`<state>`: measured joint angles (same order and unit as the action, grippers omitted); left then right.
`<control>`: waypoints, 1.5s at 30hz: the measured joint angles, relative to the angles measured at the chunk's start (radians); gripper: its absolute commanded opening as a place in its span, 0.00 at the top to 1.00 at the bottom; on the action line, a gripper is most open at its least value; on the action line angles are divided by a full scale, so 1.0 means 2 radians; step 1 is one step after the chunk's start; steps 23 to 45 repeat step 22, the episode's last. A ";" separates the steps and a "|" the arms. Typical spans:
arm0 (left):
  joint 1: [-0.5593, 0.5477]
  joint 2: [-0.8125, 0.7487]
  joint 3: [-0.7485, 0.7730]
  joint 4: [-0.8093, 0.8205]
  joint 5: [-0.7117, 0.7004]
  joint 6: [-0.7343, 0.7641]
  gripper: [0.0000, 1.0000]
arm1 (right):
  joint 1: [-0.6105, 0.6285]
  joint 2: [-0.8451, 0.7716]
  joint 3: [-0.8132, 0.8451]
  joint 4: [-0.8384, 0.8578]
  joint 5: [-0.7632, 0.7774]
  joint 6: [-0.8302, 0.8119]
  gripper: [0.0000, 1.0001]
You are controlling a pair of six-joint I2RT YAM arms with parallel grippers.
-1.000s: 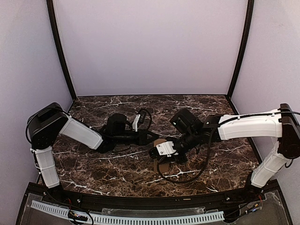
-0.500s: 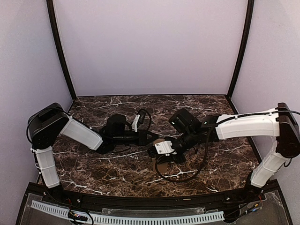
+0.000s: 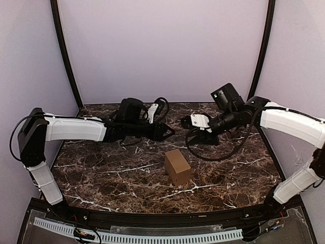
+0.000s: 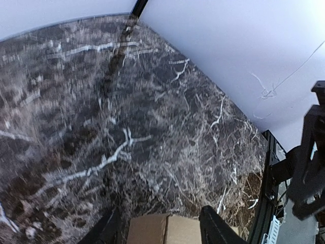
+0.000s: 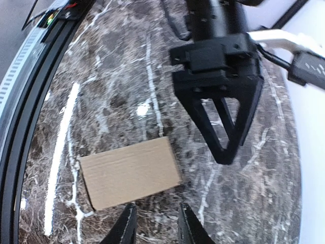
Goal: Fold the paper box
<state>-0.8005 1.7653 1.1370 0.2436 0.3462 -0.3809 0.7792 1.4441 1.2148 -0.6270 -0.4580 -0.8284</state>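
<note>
The paper box (image 3: 177, 167) is a small brown cardboard cube standing closed on the marble table (image 3: 101, 170), touched by nothing. My left gripper (image 3: 170, 132) hovers behind it, to the left, and is empty. In the left wrist view my left gripper (image 4: 159, 213) has its fingers wide apart, with the box's top (image 4: 167, 230) showing between them at the bottom edge. My right gripper (image 3: 185, 123) hovers behind the box, to the right, and is empty. In the right wrist view my right gripper (image 5: 157, 206) has its fingers apart, above the box (image 5: 129, 173).
The left gripper's black fingers (image 5: 223, 117) show in the right wrist view, just beyond the box. Purple walls and black corner posts (image 3: 66, 56) enclose the table. A black rail (image 3: 152, 218) runs along the near edge.
Both grippers were down at the box a second ago. Both have let go and pulled up and back towards the rear wall. The box now stands alone.
</note>
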 measured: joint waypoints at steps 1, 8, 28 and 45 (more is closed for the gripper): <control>0.001 -0.008 0.018 -0.020 -0.007 0.010 0.43 | -0.018 -0.016 0.006 0.002 -0.006 0.001 0.68; 0.027 -0.085 0.097 -0.145 -0.082 0.063 0.29 | -0.127 -0.105 -0.047 0.068 -0.017 0.067 0.35; 0.065 -0.251 -0.068 -0.211 -0.446 0.198 0.01 | -0.338 -0.142 -0.171 0.264 0.086 0.311 0.01; 0.065 -0.251 -0.068 -0.211 -0.446 0.198 0.01 | -0.338 -0.142 -0.171 0.264 0.086 0.311 0.01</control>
